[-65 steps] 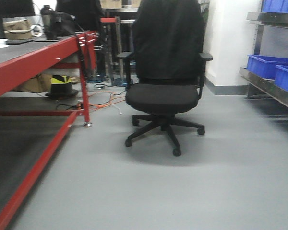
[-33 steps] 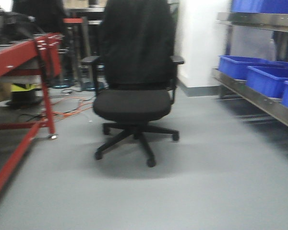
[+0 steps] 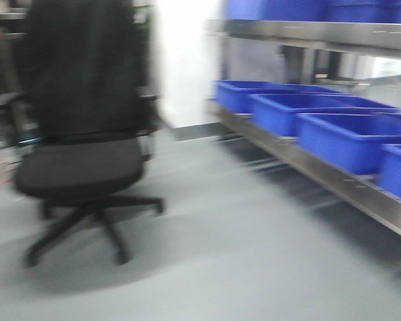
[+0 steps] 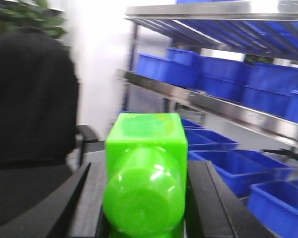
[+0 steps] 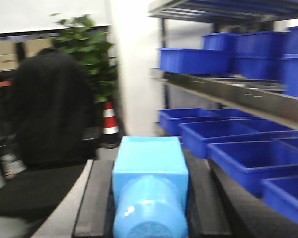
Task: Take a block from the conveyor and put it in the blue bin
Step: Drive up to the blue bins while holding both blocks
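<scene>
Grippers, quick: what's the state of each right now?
Left gripper: shut on the green block.
Right gripper: shut on a light blue block.

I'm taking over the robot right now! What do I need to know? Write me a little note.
Left gripper: shut on the green block.
Right gripper: shut on a light blue block.
Conveyor: not in view.
Ahead and to the right in the front view, the blue bins sit in a row on the steel shelf. An office chair stands on the left.
Done: the green block is grabbed.
Left to do: reach a bin and put the green block in.
</scene>
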Available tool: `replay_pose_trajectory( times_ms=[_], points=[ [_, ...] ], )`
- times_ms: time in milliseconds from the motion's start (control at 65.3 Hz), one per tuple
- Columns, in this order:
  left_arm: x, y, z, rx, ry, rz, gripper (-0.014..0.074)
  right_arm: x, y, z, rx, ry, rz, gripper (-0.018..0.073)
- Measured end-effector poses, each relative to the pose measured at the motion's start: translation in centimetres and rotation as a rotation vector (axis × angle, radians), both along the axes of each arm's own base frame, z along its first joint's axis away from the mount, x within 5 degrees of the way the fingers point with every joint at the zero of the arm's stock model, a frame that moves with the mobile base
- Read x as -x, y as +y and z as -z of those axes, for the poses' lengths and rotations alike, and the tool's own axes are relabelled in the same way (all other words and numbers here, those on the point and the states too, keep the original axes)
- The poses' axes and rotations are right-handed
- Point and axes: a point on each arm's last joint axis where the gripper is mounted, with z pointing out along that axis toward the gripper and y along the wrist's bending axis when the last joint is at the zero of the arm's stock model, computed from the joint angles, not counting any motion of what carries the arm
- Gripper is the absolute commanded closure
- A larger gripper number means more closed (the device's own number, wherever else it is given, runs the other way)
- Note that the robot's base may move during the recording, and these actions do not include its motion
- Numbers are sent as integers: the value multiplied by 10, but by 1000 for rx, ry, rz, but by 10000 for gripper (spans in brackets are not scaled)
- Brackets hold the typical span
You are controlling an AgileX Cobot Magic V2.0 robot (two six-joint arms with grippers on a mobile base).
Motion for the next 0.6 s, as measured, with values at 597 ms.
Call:
replay_pose_trajectory(
  times_ms=[597],
  points=[
    [0,0,0,0,0,0,707,0,0,0,0,0,0,720]
  ],
)
